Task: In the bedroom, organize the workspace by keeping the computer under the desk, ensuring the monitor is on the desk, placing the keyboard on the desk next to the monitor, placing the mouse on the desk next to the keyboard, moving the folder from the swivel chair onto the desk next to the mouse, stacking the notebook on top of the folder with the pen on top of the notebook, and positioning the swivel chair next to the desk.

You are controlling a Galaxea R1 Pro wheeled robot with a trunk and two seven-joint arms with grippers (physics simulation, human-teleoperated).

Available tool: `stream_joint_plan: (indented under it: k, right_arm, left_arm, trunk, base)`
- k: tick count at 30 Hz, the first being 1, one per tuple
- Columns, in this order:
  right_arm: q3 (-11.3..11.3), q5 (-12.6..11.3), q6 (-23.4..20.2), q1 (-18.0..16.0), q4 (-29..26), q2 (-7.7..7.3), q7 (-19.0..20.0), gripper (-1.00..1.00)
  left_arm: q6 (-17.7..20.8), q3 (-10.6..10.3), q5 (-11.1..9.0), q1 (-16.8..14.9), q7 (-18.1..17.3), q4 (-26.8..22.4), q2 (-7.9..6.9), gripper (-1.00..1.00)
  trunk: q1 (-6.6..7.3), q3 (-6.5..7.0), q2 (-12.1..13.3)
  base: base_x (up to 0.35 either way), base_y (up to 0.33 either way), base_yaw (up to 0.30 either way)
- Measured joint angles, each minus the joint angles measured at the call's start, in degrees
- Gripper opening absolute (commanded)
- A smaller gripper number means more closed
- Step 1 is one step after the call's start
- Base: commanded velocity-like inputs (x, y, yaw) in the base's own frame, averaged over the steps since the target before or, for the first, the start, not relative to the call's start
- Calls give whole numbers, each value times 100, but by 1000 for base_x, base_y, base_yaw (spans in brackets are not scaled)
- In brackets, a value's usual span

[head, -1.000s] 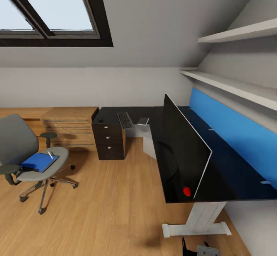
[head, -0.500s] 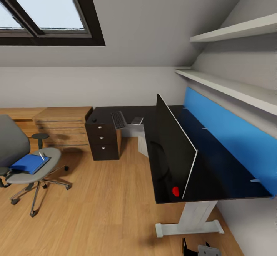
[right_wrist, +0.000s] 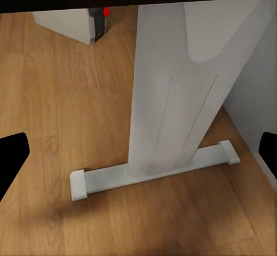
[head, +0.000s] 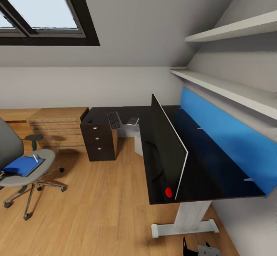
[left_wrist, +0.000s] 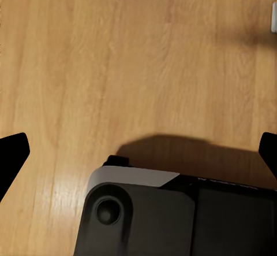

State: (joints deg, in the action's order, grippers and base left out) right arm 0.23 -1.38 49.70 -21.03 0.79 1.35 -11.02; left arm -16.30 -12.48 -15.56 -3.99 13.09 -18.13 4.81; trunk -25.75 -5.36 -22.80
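Observation:
The black L-shaped desk (head: 207,171) stands at the right on a white pedestal leg (right_wrist: 173,94). The monitor (head: 163,148) stands on it edge-on, with a red dot at its lower corner. On the desk's far wing lie the keyboard (head: 114,120), the small dark mouse (head: 89,121) and a flat dark notebook (head: 132,121). At the left, the swivel chair (head: 36,173) carries the blue folder (head: 19,166) with the pen (head: 35,158) on it. The light grey computer (right_wrist: 66,22) sits under the desk. My left gripper (left_wrist: 138,158) is open above bare floor. My right gripper (right_wrist: 138,152) is open, facing the desk leg.
A dark drawer unit (head: 98,142) stands under the desk's far end, with a light wooden drawer unit (head: 57,127) beside it. A long blue panel (head: 227,144) and white shelves (head: 231,90) line the right wall. Wooden floor (head: 96,209) lies between chair and desk.
The whole head view has shifted left, so the camera has turned or moved right. Chair, desk and the things on them keep their places relative to each other.

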Motion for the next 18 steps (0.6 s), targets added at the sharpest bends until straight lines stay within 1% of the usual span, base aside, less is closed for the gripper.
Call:
stream_joint_plan:
  k: [7,10,12,15,18]
  right_arm:
    - [-45,-44,-1,-2,-21,-23,-79,100]
    - [-99,-133,51,-2,-57,-68,-295,100]
    - [-106,-147,100,-2,-148,-107,-354,100]
    - [-114,-160,136,-3,-369,-172,-398,100]
    - [-160,-195,71,-7,-904,-293,-559,100]
  left_arm:
    - [-20,34,-14,0,7,0,-9,100]
    - [-25,59,-25,0,15,0,-27,100]
    - [-25,67,-27,0,16,0,-33,100]
    - [-26,70,-28,0,17,0,-36,100]
    - [-26,72,-29,0,17,1,-38,100]
  trunk:
    - [0,0,0]
    - [0,0,0]
    - [0,0,0]
    - [0,1,0]
    - [0,1,0]
  base:
    - [0,-1,-17]
    - [0,0,-3]
    - [0,0,-1]
    - [0,0,0]
    - [0,0,0]
